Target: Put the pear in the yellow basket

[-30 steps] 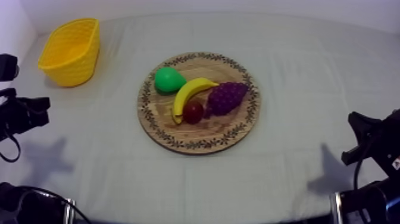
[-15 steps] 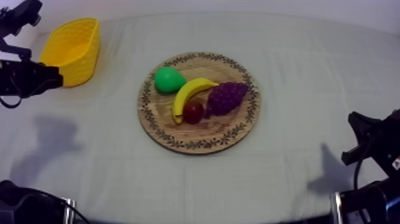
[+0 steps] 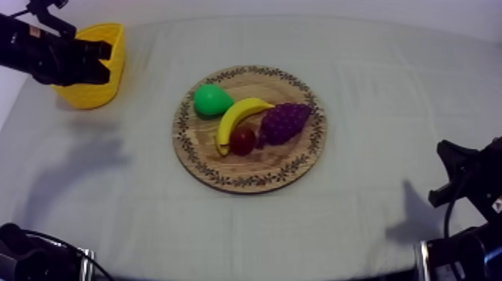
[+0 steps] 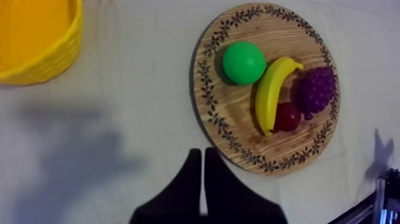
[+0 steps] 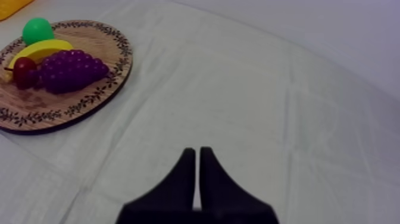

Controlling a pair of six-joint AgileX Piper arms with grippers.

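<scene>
The green pear (image 3: 211, 99) lies at the left of the round wooden board (image 3: 284, 166), beside a banana (image 3: 240, 115). My left gripper (image 3: 107, 61) is held high at the table's far left, in front of the yellow basket (image 3: 95, 91), well apart from the pear. In the left wrist view its fingers (image 4: 193, 173) lie together as a narrow wedge above bare cloth, with the pear (image 4: 244, 62) and board (image 4: 233, 132) beyond them and the basket (image 4: 41, 50) off to one side. My right gripper (image 5: 197, 156) is shut on nothing over bare cloth, far from the board (image 5: 83, 102).
A bunch of grapes (image 3: 284, 122) and a small red fruit (image 3: 242, 140) share the board with the banana. My right arm (image 3: 467, 179) rests low at the table's right edge. Open cloth lies between the basket and the board.
My left arm has swung up from the lower left to the far left and now hangs in front of the basket. The right arm and the fruit have not moved.
</scene>
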